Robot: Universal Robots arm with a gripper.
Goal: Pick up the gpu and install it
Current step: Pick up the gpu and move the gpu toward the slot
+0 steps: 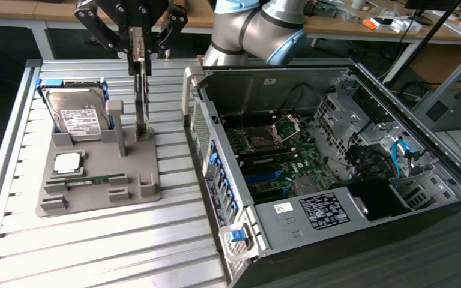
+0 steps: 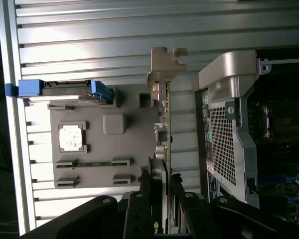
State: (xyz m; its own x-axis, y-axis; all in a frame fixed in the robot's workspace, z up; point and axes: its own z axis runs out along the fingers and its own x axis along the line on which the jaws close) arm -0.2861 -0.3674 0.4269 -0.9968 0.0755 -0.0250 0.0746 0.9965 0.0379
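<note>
The gpu (image 1: 140, 90) stands on edge as a thin upright card over the grey holder (image 1: 94, 195), its lower end down at the holder's slotted post. My gripper (image 1: 138, 51) comes down on its top edge, a finger on each face, shut on the card. In the wrist view the gpu (image 2: 162, 129) runs edge-on from its silvery bracket (image 2: 164, 62) back between my black fingers (image 2: 139, 211), with my gripper (image 2: 160, 201) closed around it. I cannot tell whether the card has left the slot.
The holder also carries a hard drive (image 1: 74, 114) in a blue frame, a square processor (image 1: 68, 161) and a green memory stick (image 1: 86, 179). The open computer case (image 1: 214, 174) lies on the exterior view's right, motherboard (image 1: 275, 156) exposed. The slatted metal table (image 1: 94, 246) lies beneath.
</note>
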